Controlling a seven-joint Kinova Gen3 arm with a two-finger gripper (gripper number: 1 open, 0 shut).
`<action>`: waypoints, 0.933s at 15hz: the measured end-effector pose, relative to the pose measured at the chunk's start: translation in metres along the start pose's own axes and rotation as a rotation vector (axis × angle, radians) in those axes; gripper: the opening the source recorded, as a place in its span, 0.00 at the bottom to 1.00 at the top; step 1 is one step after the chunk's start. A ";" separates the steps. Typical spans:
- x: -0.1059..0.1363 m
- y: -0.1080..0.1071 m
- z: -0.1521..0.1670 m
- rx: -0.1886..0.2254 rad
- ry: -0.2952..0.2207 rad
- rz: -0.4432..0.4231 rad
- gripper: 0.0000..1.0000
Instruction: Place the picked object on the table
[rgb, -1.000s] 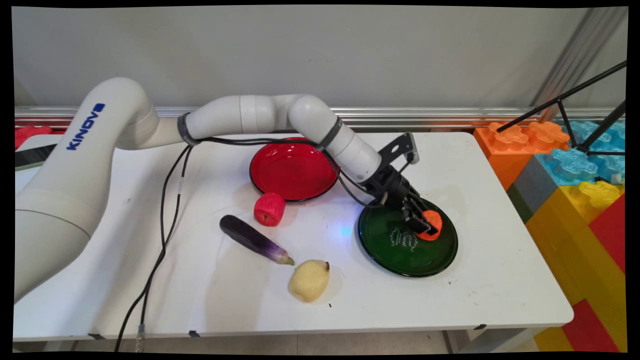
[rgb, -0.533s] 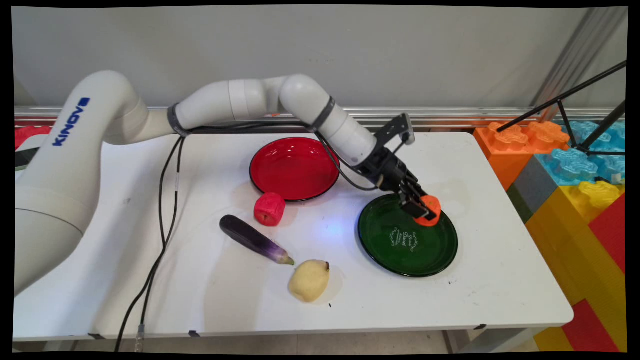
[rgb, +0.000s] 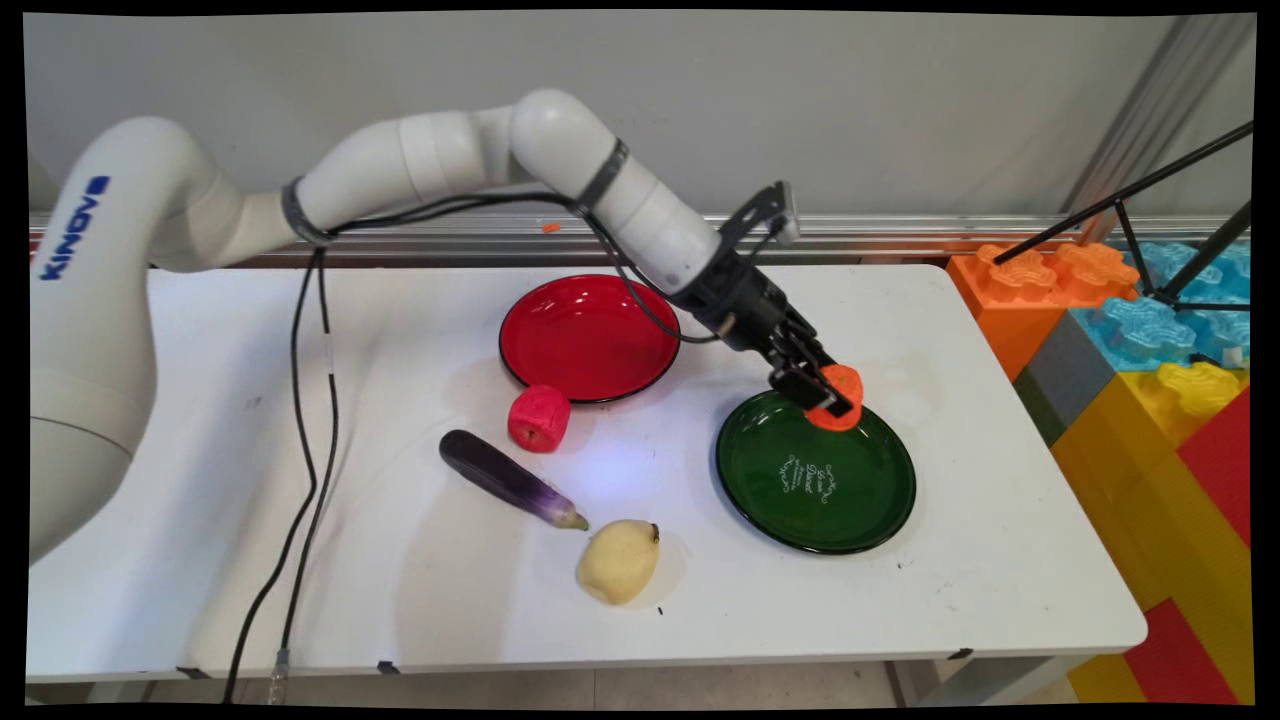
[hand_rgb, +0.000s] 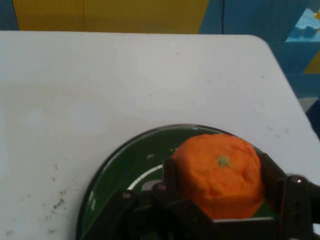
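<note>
1. Gripper clenched on an orange fruit; in the hand view the two black fingers press against its left and right sides, and the fruit shows a small greenish stem mark facing the camera.
2. Landmark: green plate, dark, with white lettering near its centre. The orange fruit hangs over the plate's far rim, on the wall side; it does not touch the plate.
3. In the hand view the green plate lies below and behind the fruit, white table beyond it.
4. Arm slants down toward the plate from the upper left, black cables trailing off it.
5. Red plate sits to the left of the green plate and farther back, well apart from it.
6. Red fruit lies left of the green plate, just beside the red plate's near rim.
7. Eggplant, dark purple, lies left of the green plate, stem end pointing toward the yellow fruit.
8. Yellow fruit rests left of the green plate and nearer the camera, near the eggplant's tip.
9. Coloured block wall stands to the right of the green plate, past the table edge.
</note>
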 end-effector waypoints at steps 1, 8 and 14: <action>0.000 0.004 -0.009 -0.006 -0.003 0.000 0.00; -0.012 0.029 -0.066 -0.048 -0.038 -0.008 0.00; -0.039 0.043 -0.108 -0.072 -0.086 -0.020 0.00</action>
